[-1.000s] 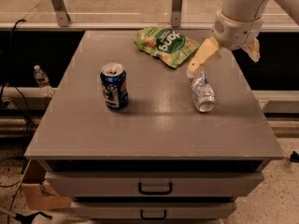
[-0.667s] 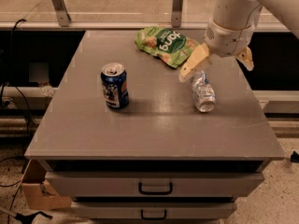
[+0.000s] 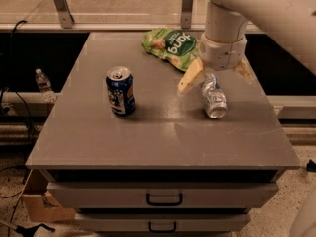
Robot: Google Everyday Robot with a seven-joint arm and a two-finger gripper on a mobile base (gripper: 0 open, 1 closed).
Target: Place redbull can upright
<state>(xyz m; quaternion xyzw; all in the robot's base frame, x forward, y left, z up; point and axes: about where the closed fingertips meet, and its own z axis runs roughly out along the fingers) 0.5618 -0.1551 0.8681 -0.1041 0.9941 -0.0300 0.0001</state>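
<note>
The redbull can (image 3: 214,98), slim and shiny silver, lies on its side on the right part of the grey table top (image 3: 158,137), its open end toward the front. My gripper (image 3: 217,79) hangs from the white arm straight above the can's far end. Its two yellowish fingers (image 3: 190,77) are spread wide, one on each side of the can, and hold nothing.
A wider dark-blue can (image 3: 120,90) stands upright left of centre. A green snack bag (image 3: 170,46) lies at the back, just behind my gripper. The table's right edge is close to the silver can. Drawers (image 3: 163,197) are below the front edge.
My gripper has come down and toward the left, from behind and above the silver can to straddling its far end. The cans and bag have not moved.
</note>
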